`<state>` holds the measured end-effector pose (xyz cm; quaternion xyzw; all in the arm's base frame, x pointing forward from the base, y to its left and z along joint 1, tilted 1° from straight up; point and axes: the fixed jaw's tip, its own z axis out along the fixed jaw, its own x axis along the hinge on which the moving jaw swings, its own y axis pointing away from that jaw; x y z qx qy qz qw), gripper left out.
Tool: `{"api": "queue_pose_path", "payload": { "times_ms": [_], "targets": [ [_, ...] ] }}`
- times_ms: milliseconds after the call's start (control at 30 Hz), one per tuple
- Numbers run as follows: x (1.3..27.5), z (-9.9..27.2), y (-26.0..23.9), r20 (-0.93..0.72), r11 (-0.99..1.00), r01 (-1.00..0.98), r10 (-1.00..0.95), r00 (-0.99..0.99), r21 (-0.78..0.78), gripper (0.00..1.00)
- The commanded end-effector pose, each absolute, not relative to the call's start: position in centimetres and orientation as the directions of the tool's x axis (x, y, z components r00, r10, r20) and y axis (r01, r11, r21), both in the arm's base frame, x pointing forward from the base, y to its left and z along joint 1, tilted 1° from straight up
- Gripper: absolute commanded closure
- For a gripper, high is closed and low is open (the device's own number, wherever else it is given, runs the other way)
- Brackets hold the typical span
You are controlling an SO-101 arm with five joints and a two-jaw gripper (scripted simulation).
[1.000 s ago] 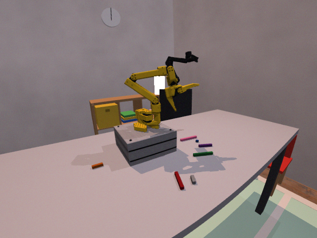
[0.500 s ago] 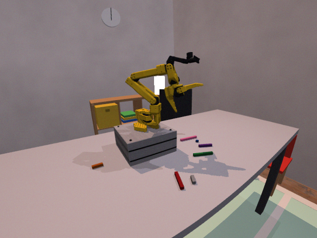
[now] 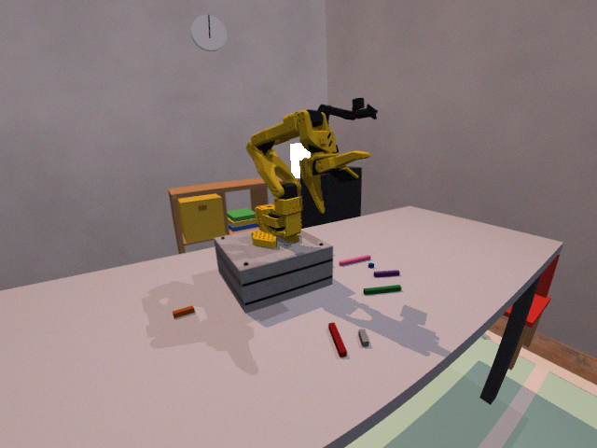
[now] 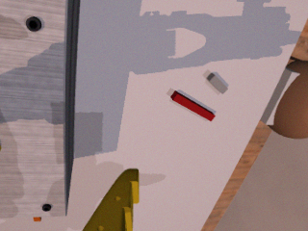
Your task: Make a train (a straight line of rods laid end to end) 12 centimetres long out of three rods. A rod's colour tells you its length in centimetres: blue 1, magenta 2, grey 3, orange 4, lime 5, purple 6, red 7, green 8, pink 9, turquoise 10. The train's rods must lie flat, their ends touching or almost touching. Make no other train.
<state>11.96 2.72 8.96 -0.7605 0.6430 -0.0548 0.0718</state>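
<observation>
Gripper [image 3: 332, 180] hung high over the base block [image 3: 274, 274], jaws wide, holding nothing. Exterior: pink [image 3: 354, 260], blue [image 3: 370, 265], purple [image 3: 386, 273], green [image 3: 381, 289], red [image 3: 337, 339], grey [image 3: 363, 337], orange [image 3: 183, 312] rods lay scattered on the table [image 3: 96, 385], none joined. Wrist: red rod [image 4: 192, 106] beside grey [image 4: 218, 82], apart; yellow finger [image 4: 117, 209] at bottom.

The table [image 3: 96, 376] carries a grey base block [image 3: 289, 282] and seven scattered, separate rods.

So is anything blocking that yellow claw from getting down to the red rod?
Nothing visible does. The gripper hangs open and empty, high above the table. The red rod lies flat in the open; the grey rod lies beside it, apart, not over it.
</observation>
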Motion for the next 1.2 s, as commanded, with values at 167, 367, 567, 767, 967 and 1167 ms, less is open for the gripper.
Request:
{"api": "queue_pose_path", "payload": {
  "times_ms": [167, 367, 567, 767, 967, 1167],
  "targets": [
    [12.6, 9.5, 0.4, -0.007, 0.012, -0.985, -1.0, -0.011, -0.174, 0.0],
    [12.7, 9.6, -0.1, -0.007, 0.05, -0.983, -0.999, -0.049, -0.174, 0.0],
    [12.7, 9.6, -0.1, -0.007, 0.05, -0.983, -0.999, -0.05, -0.174, 0.0],
    [12.7, 9.6, -0.1, -0.007, 0.05, -0.983, -0.999, -0.05, -0.174, 0.0],
    [12.7, 9.6, -0.1, -0.007, 0.05, -0.983, -0.999, -0.05, -0.174, 0.0],
    [13.0, 9.9, -0.1, -0.008, 0.049, -0.981, -0.999, -0.049, -0.185, 0.0]
  ]
}}
